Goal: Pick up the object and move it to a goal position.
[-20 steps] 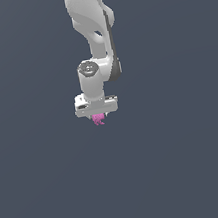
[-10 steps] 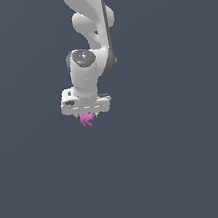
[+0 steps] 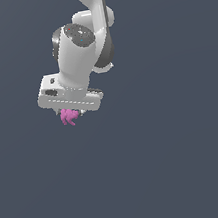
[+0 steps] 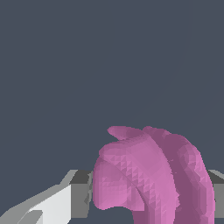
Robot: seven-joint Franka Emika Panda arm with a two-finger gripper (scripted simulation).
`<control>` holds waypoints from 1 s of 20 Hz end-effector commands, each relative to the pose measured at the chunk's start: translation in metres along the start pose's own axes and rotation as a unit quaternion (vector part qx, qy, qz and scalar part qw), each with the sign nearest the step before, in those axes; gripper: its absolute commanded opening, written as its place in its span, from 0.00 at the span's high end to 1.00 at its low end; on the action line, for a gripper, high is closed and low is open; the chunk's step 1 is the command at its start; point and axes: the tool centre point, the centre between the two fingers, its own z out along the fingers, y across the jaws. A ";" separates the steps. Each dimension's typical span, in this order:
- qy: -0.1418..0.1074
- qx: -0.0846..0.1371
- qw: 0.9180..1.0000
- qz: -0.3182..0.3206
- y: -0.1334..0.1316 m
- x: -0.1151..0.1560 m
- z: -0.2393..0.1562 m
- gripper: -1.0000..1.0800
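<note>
The object [image 3: 69, 117] is a small magenta-pink lumpy thing with stubby lobes, hanging just under the white gripper [image 3: 71, 113] in the exterior view. The gripper is shut on it and holds it up in the air, tilted, at the exterior view's left of centre. The fingers are mostly hidden behind the hand's white body. In the wrist view the object [image 4: 153, 175] fills the near field, with grey finger pads [image 4: 81, 192] on either side of it.
The white arm [image 3: 82, 44] comes down from the top of the exterior view. Around it is only a plain dark grey-blue background. No goal marker shows.
The arm has swung toward the exterior view's left and lifted slightly, tilting the hand. The pink object has stayed in the gripper and moved with it.
</note>
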 end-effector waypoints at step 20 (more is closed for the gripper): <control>-0.012 -0.167 0.986 0.003 0.093 0.076 -0.151 1.00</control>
